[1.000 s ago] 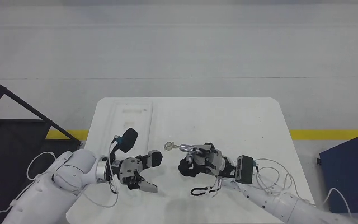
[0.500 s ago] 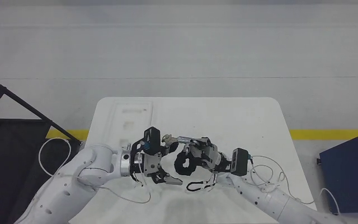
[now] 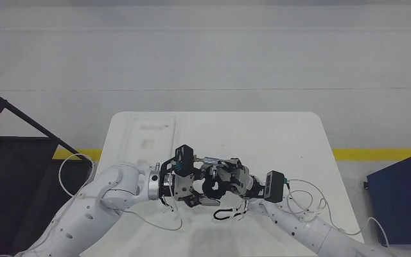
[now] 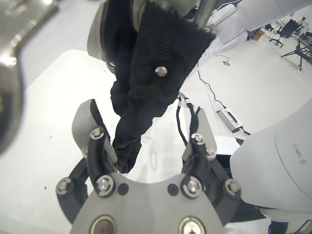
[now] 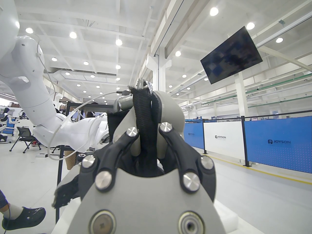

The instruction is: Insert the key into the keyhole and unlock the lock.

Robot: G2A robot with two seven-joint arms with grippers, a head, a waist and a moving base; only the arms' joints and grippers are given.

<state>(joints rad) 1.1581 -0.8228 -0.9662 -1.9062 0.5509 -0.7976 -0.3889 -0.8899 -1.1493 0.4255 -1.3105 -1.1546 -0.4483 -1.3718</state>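
Two grippers meet over the white surface [image 3: 282, 135]. The right gripper [image 5: 143, 93] has its jaws closed on the cloth-covered lock, which juts out sideways, well above the surface. Just beside the lock's metal, the left gripper [image 4: 145, 109] has its jaws spread wide with nothing in them; one cloth-covered part [image 4: 151, 91] of the lock hangs between them. This looks like a handover or a steadying grasp ahead of insertion. The left jaws should settle on that cloth-covered part and close squarely, while the right jaws hold firm until the new grip is sure.
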